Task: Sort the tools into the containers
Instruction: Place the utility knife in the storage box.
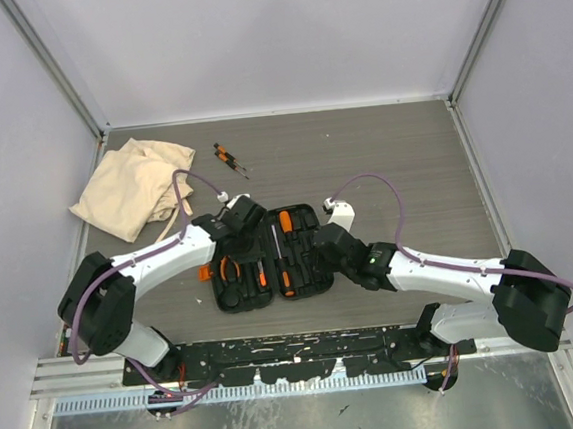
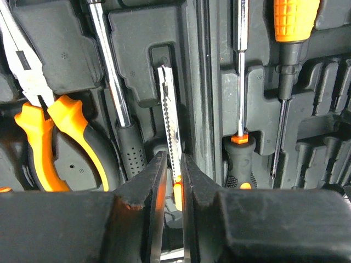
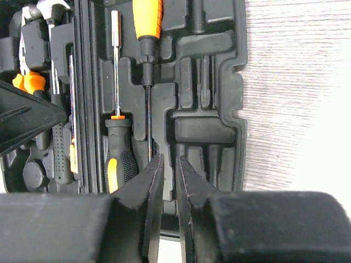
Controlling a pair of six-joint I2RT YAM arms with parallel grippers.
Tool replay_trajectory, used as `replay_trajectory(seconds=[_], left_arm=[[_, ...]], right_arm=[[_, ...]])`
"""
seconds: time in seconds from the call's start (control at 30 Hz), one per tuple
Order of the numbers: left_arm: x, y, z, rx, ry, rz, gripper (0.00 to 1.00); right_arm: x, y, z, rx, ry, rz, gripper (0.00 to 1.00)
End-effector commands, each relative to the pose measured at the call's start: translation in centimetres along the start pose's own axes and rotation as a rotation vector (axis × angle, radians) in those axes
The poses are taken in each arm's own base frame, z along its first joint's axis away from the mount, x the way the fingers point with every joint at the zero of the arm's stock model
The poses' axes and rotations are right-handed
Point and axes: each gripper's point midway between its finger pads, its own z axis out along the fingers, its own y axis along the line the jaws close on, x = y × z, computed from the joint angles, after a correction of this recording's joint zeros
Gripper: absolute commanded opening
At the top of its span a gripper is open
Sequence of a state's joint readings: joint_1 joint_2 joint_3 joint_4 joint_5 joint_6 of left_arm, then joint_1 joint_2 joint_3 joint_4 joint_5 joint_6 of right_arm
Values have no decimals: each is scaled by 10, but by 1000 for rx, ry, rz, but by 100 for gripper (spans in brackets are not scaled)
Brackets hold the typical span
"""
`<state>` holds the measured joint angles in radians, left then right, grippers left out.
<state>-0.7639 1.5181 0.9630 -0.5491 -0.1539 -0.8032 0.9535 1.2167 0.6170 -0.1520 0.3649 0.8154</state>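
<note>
The open black tool case (image 1: 312,215) lies mid-table under both grippers. My left gripper (image 2: 174,159) (image 1: 239,222) is down in the case's left half, its jaws slightly open over the black-and-orange handle of a small serrated-blade knife (image 2: 171,115) that lies in its slot. Orange-handled pliers (image 2: 41,126) and the hammer's shaft (image 2: 109,66) lie left of it. My right gripper (image 3: 169,159) (image 1: 327,243) hovers over the right half, jaws a narrow slit apart and holding nothing. Two screwdrivers (image 3: 118,153) (image 3: 147,16) rest in slots beside it.
Two small loose screwdrivers (image 1: 230,159) lie on the table behind the case. A beige cloth bag (image 1: 129,188) sits at the back left. Bare wood-grain table (image 3: 296,109) runs right of the case. Grey walls close the table on three sides.
</note>
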Motion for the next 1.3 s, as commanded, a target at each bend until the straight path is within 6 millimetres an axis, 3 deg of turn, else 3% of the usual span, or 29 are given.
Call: replay_trajectory(seconds=[0.0, 0.77, 1.27], left_arm=[[-21, -18, -2, 42, -66, -10, 17], [-16, -20, 13, 34, -34, 0, 7], [-3, -7, 27, -45, 25, 17, 0]], right_arm=[[-13, 9, -2, -24, -43, 37, 21], [-8, 7, 0, -20, -27, 44, 20], [-5, 6, 2, -13, -16, 44, 20]])
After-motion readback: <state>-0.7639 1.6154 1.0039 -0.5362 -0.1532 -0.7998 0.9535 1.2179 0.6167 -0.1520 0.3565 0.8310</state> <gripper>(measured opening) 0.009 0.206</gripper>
